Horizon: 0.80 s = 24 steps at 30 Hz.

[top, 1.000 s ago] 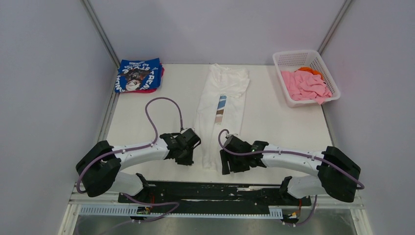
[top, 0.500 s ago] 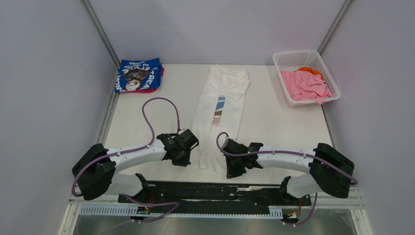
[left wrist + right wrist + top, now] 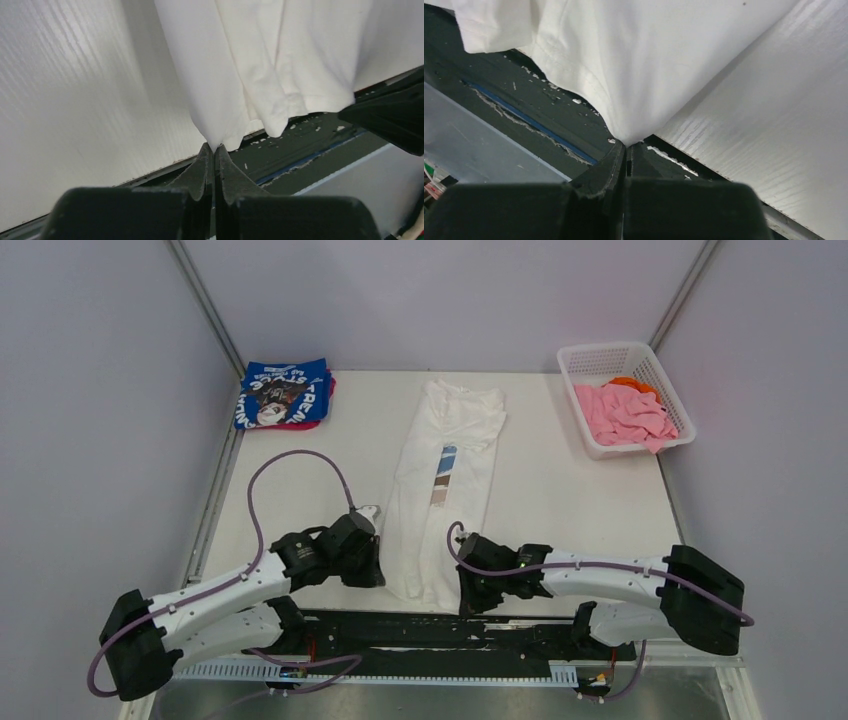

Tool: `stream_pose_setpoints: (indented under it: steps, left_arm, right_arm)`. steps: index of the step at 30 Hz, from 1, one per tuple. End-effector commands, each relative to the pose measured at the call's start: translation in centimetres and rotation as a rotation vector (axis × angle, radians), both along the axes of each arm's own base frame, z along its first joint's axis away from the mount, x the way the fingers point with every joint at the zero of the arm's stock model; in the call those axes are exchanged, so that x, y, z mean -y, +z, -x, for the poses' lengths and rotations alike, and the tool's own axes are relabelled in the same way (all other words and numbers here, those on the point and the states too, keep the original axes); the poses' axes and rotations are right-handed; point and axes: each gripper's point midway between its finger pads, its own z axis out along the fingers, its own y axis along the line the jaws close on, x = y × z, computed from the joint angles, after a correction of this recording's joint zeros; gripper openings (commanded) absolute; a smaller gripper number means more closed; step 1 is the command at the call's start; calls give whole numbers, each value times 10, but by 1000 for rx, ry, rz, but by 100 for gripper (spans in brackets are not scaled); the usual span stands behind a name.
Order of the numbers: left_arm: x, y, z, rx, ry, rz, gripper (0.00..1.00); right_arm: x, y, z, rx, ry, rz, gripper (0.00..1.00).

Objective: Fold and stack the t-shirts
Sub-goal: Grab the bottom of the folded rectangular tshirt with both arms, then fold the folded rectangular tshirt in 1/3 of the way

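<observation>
Two sets of jaws are closed tight on the white t-shirt [image 3: 455, 425]. The left jaws pinch its near left corner, the right jaws its near right corner. It lies long and thin down the middle of the table [image 3: 560, 490].

White t-shirt [image 3: 420, 510] lengthwise, left tool [image 3: 378, 573], right tool [image 3: 464, 590] at near corners

White tabletop [image 3: 560, 500], faintly ribbed. White plastic lattice basket [image 3: 606, 348] at 1 o'clock, in the far right corner, set askew. Black mounting plate [image 3: 420, 625] along the 6 o'clock edge, paint chipped; slotted metal rail [image 3: 400, 672] just outside it. Pale grey walls [image 3: 100, 390] at 9, 12 and 3.
</observation>
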Motion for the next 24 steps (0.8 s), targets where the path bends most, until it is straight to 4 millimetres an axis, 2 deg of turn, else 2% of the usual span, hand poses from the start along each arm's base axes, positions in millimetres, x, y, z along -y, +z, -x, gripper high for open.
stream_pose_setpoints:
  steps: [1, 4, 8, 9, 10, 11, 12, 13, 14, 15, 16, 19, 24]
  left_arm:
    - [20, 33, -8, 98, -42, 153, 0]
    - [25, 46, -21, 157, -30, 158, 0]
    - [30, 54, -56, 241, 49, 113, 0]
    - [32, 61, -68, 259, 75, 120, 0]
    - [36, 59, -76, 258, 80, 107, 0]
    - [38, 66, -88, 271, 101, 117, 0]
    - [42, 62, -96, 267, 99, 104, 0]
    - [44, 69, -108, 284, 120, 117, 0]
    - [46, 65, -115, 280, 123, 101, 0]
    - [46, 71, -127, 298, 140, 105, 0]
    - [46, 66, -135, 294, 154, 88, 0]
    - [46, 69, -166, 300, 195, 75, 0]
    - [48, 71, -205, 318, 216, 45, 0]
  right_arm:
    - [-28, 32, -10, 68, 33, -137, 0]
    - [-36, 45, -24, 103, 2, -161, 0]
    - [-34, 54, -52, 152, -60, -172, 0]
    - [-32, 56, -61, 169, -75, -169, 0]
    - [-30, 58, -69, 184, -91, -169, 0]
    - [-28, 61, -79, 198, -111, -170, 0]
    - [-26, 64, -89, 214, -130, -170, 0]
    - [-24, 67, -98, 230, -145, -173, 0]
    - [-21, 70, -108, 245, -163, -171, 0]
    - [-18, 72, -118, 270, -184, -164, 0]
    - [-14, 75, -129, 298, -206, -153, 0]
    - [-3, 84, -165, 388, -282, -110, 0]
    - [6, 97, -214, 482, -330, -62, 0]
